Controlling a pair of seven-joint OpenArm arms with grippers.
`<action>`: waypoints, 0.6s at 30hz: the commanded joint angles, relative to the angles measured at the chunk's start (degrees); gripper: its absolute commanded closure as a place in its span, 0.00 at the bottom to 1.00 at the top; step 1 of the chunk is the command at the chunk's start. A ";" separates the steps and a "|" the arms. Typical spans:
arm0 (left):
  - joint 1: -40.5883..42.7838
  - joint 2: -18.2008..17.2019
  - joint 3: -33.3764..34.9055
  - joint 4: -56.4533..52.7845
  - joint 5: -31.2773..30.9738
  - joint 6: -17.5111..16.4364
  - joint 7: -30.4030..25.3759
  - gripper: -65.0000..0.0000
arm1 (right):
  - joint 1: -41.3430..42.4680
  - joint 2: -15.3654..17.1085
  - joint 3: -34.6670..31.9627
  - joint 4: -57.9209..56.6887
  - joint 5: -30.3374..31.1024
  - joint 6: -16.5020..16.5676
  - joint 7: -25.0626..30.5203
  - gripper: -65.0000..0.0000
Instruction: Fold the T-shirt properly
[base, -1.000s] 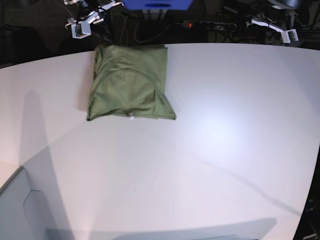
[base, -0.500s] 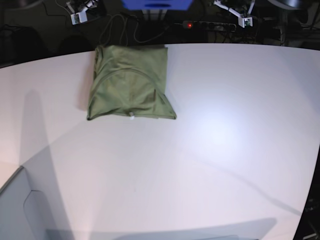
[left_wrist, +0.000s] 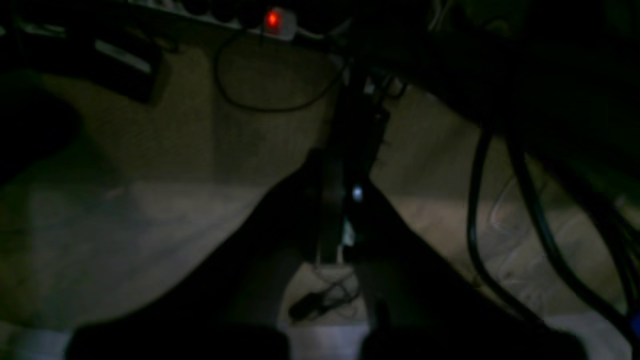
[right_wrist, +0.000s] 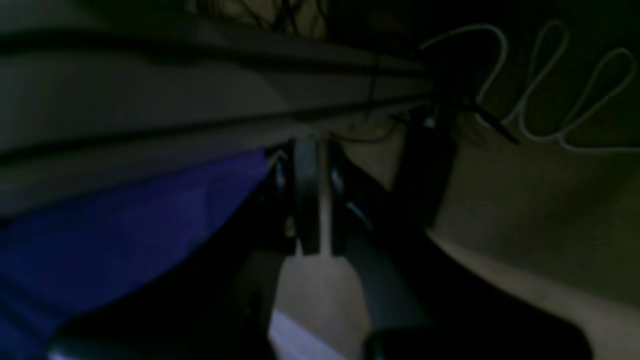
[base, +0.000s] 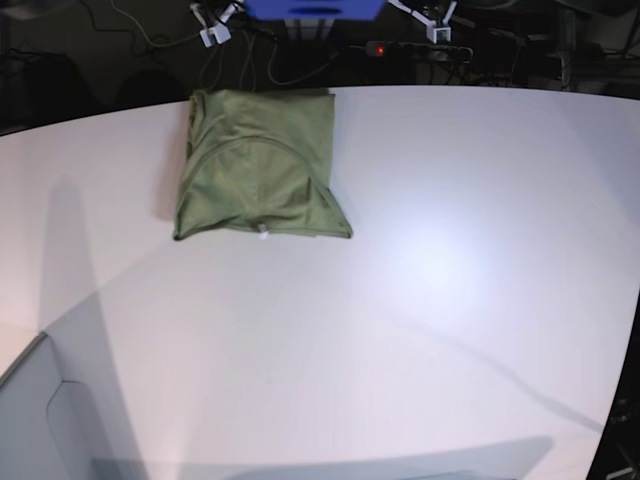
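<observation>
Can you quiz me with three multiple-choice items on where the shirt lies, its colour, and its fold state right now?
1. Where on the white table does the olive-green cotton T-shirt lie?
A. by the far edge, on the base view's left
B. at the near edge
C. at the centre

2. What colour is the cloth?
A. blue
B. olive green
C. white

3. What state is the T-shirt in?
A. spread flat with sleeves out
B. hanging from an end effector
C. folded into a compact packet, untouched

Answers: 1 A, its top edge meets the far rim; 2 B, plain green without print; 3 C, no sleeves stick out, and both arms are off the table.
</observation>
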 joint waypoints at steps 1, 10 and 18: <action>-0.15 -0.97 0.65 -1.38 0.27 -0.16 -0.64 1.00 | 0.16 0.10 -0.62 -2.31 0.05 -0.19 2.00 1.00; -4.63 -2.72 6.45 -2.08 0.44 -0.08 7.62 1.00 | 7.37 -3.33 -9.05 -14.80 0.05 -38.34 6.66 1.00; -4.54 -2.29 6.89 -2.08 0.62 -0.08 7.62 1.00 | 7.37 -3.42 -14.24 -14.71 0.05 -53.37 6.66 1.00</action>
